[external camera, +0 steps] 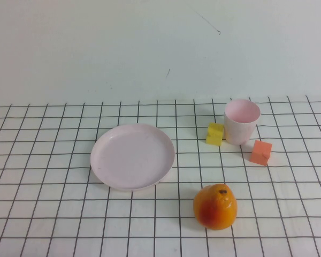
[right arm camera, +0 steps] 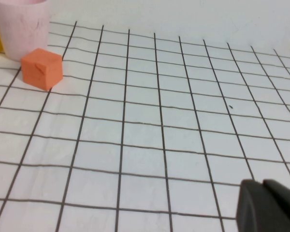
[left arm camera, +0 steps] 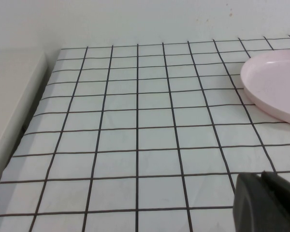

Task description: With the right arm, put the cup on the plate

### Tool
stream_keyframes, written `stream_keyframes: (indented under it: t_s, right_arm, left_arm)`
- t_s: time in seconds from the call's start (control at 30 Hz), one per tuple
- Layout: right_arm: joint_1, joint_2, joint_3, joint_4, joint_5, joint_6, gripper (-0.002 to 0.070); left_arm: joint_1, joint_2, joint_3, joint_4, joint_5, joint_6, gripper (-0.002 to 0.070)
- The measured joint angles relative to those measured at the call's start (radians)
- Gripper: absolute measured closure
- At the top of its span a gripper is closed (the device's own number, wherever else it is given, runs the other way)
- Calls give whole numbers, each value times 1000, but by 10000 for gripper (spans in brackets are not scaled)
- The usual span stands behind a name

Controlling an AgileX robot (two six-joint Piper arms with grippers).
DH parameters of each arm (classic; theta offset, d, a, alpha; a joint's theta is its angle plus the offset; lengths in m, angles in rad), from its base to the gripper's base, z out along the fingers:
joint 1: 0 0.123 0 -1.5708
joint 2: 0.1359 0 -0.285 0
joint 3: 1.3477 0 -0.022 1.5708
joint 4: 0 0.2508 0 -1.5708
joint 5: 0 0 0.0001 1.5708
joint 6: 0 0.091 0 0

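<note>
The pale pink cup (external camera: 241, 121) stands upright at the back right of the gridded table, between a yellow block and an orange block. Its lower part also shows in the right wrist view (right arm camera: 21, 26). The round pale pink plate (external camera: 132, 156) lies left of centre, empty; its edge shows in the left wrist view (left arm camera: 275, 84). Neither arm shows in the high view. My right gripper (right arm camera: 261, 184) is shut and empty, well apart from the cup. My left gripper (left arm camera: 262, 177) is shut and empty, near the plate's side.
A yellow block (external camera: 215, 134) touches the cup's left side. An orange block (external camera: 261, 152) sits just in front of the cup on its right (right arm camera: 41, 68). An orange fruit (external camera: 215, 206) lies near the front. A raised white ledge runs along the table's left edge (left arm camera: 34, 104).
</note>
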Motion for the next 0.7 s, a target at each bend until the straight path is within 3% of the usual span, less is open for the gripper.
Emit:
stream_keyframes:
  t_s: [0.2,0.53,0.7]
  right_arm:
    - [0,0,0,0,-164,0,678]
    - [0,0,0,52,-1007,51,678]
    - [0,0,0,76,-1192,109,678]
  left_arm:
    - [0,0,0,0,0,0,678]
    - [0,0,0,0,0,0,678]
    - [0,0,0,0,0,0,678]
